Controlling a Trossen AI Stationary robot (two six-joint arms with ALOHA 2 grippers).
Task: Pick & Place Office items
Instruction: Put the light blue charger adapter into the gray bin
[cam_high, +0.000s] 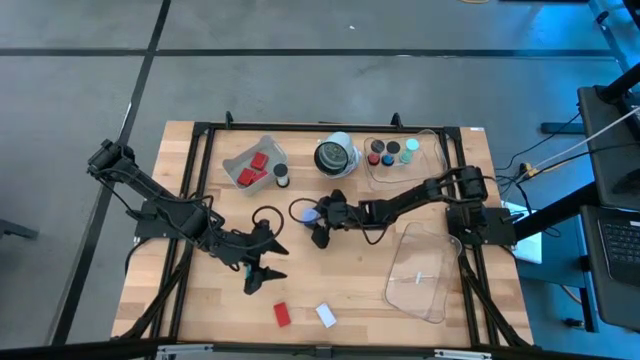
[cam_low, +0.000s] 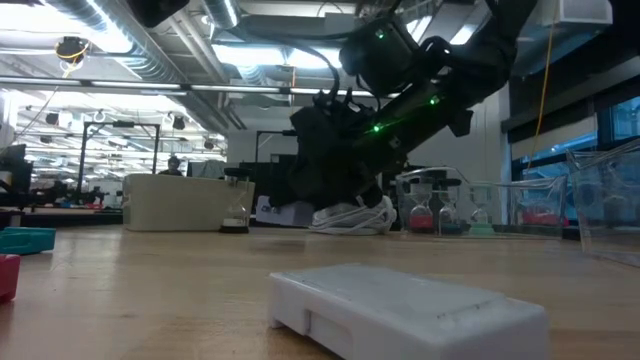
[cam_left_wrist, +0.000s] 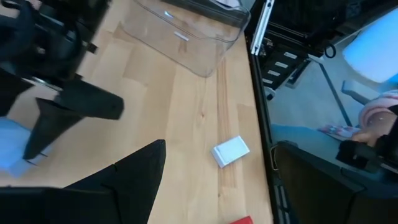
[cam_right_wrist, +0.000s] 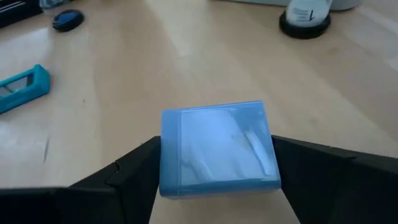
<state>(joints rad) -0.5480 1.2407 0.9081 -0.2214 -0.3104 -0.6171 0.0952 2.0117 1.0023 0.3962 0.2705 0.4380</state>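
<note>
Right hand clamps the pale-blue rectangular plastic block by its lower edges only, left hand open, empty; shallow purchase may let the block slip.

In the low view the red block is cut by the picture's edge near the table's front edge, and the dark arm hides most of the white-and-black round object. A person's hand, blurred, perhaps holds something dark beyond the table's edge.
</note>
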